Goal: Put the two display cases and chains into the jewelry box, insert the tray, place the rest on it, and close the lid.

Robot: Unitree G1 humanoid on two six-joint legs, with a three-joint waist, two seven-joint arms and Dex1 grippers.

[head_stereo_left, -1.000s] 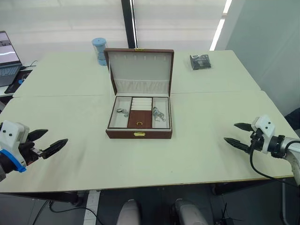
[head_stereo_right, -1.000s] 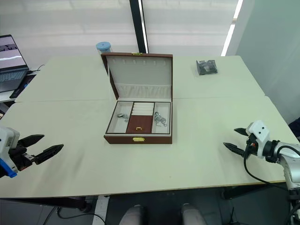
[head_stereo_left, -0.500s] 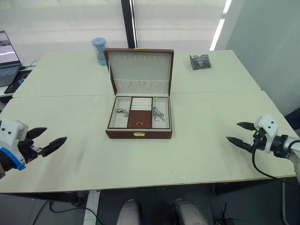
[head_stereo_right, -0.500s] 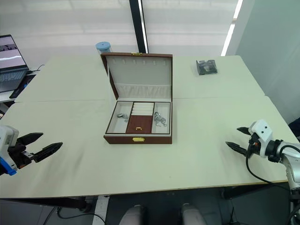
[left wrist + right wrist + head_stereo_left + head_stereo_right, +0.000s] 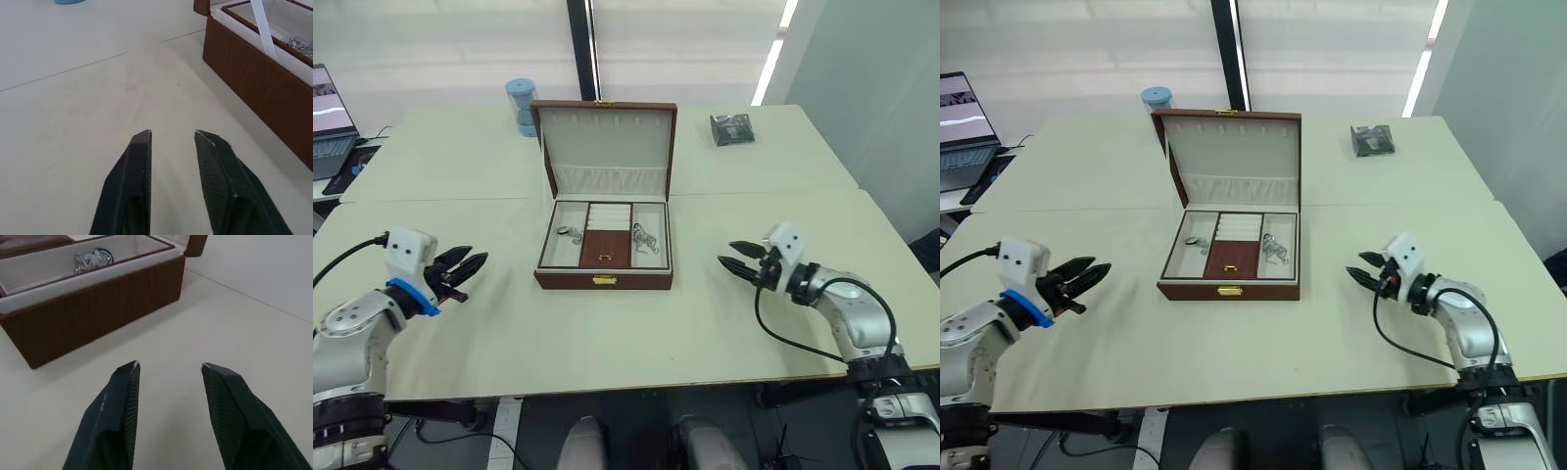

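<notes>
On your left, the left pincer [image 5: 465,265] hovers over the bare tabletop [image 5: 440,186] at about nine o'clock from the jewelry box [image 5: 604,278], its two black fingers a little apart and holding nothing. The box sits mid-tabletop, reddish-brown with a small gold clasp on its front wall, and its lid [image 5: 606,147] stands up open at twelve o'clock, cream-lined with a row of small hooks and a gathered pocket along the bottom. Inside you see the tray [image 5: 605,247] seated in the box, with a brown centre panel carrying a gold knob; silvery pieces [image 5: 570,233] lie in its left compartment and the chains [image 5: 644,237] in its right one. At three o'clock from the box, your right pincer [image 5: 736,261] points toward it, fingers apart and empty, clear of the box wall. Far back at one o'clock lies a dark crinkly packet [image 5: 731,128], and a blue cylinder [image 5: 520,106] stands at eleven o'clock.
</notes>
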